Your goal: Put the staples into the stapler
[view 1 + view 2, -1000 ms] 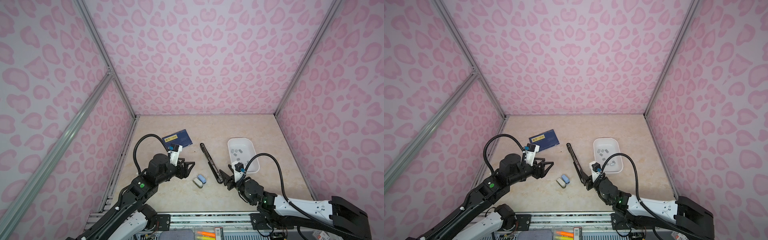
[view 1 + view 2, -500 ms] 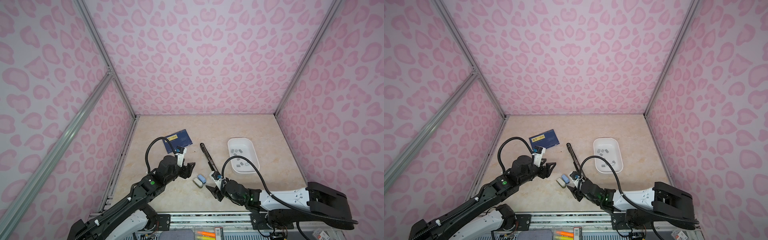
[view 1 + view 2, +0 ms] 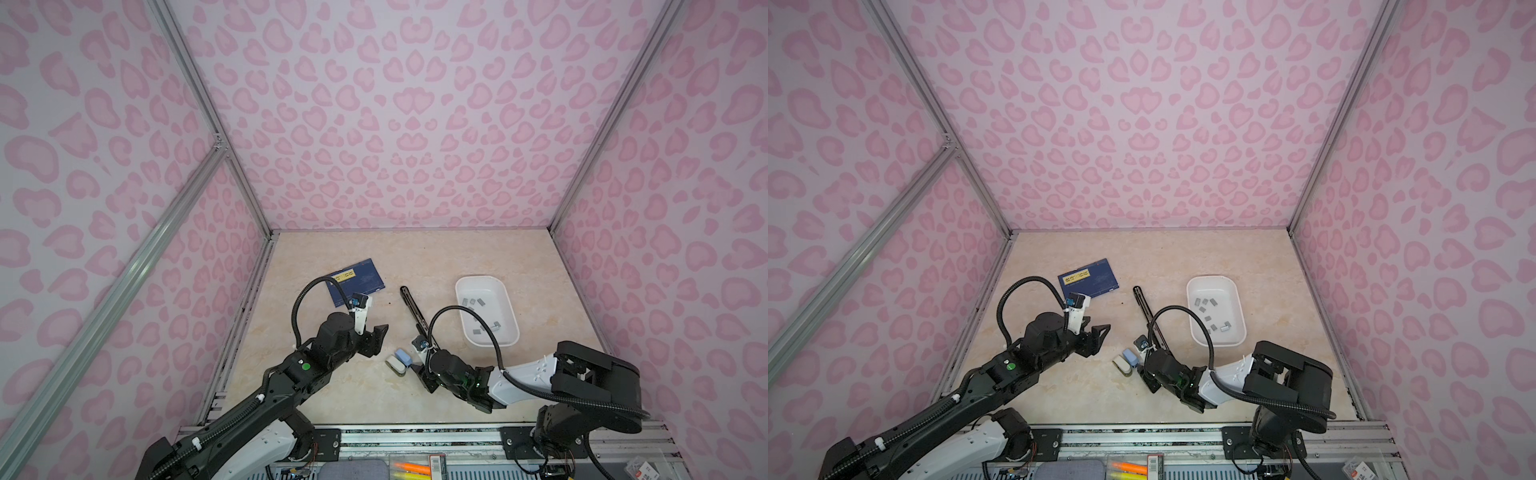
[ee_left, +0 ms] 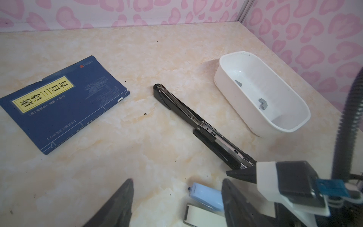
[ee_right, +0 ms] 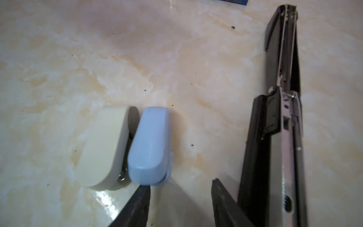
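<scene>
A long black stapler (image 3: 413, 311) (image 3: 1146, 309) lies opened out flat on the table, its metal channel (image 5: 282, 118) (image 4: 196, 121) facing up. Grey staples (image 3: 473, 301) (image 3: 1208, 301) (image 4: 263, 103) lie loose in a white tray (image 3: 478, 277). My right gripper (image 3: 417, 368) (image 5: 179, 186) is low and open with nothing between its jaws. One of its fingertips (image 5: 144, 189) touches the near end of a small blue stapler (image 5: 151, 145), and the black stapler runs beside its other finger. My left gripper (image 3: 376, 340) (image 4: 176, 188) hovers open over bare table, just left of the small staplers.
A cream small stapler (image 3: 395, 365) (image 5: 106, 145) rests against the blue stapler (image 3: 402, 356). A blue book (image 3: 359, 282) (image 4: 64, 102) lies at the back left. The white tray's wall (image 4: 235, 102) stands right of the black stapler. Pink walls enclose the table on three sides.
My right gripper has swung left, from beside the black stapler's near end to the small blue stapler, and its jaws have narrowed. The left arm's elbow shifted while its gripper stayed nearly in place.
</scene>
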`<state>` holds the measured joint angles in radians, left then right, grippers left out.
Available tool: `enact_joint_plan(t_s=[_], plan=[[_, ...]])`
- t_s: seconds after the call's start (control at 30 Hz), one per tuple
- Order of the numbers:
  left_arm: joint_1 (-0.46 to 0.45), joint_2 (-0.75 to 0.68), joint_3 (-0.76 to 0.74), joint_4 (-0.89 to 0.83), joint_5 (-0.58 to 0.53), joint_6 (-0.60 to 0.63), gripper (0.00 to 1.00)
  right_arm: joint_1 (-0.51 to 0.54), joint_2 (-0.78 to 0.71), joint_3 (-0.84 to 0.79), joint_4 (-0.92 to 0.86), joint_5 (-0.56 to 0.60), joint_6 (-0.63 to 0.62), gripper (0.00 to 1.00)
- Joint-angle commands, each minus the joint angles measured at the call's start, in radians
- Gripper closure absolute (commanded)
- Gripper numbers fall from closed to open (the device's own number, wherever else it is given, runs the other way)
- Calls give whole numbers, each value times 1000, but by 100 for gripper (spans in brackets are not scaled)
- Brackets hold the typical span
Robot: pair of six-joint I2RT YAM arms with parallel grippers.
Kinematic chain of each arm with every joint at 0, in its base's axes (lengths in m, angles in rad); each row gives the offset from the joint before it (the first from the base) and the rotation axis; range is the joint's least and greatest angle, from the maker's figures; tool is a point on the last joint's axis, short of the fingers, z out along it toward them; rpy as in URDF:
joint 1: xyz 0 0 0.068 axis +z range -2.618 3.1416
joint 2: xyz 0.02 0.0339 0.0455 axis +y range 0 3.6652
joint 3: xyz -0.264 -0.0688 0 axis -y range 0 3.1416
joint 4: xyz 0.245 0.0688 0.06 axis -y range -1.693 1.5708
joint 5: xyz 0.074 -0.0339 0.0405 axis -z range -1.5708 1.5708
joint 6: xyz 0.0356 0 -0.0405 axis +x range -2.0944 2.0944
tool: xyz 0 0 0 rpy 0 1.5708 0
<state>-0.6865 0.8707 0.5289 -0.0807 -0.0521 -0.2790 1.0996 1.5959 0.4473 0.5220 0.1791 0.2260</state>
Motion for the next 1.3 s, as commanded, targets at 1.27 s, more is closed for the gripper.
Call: enact_joint_plan(t_s=[1.27], plan=[[1, 32, 16, -7, -26, 63, 29, -7, 122, 66, 93, -120, 73, 52]])
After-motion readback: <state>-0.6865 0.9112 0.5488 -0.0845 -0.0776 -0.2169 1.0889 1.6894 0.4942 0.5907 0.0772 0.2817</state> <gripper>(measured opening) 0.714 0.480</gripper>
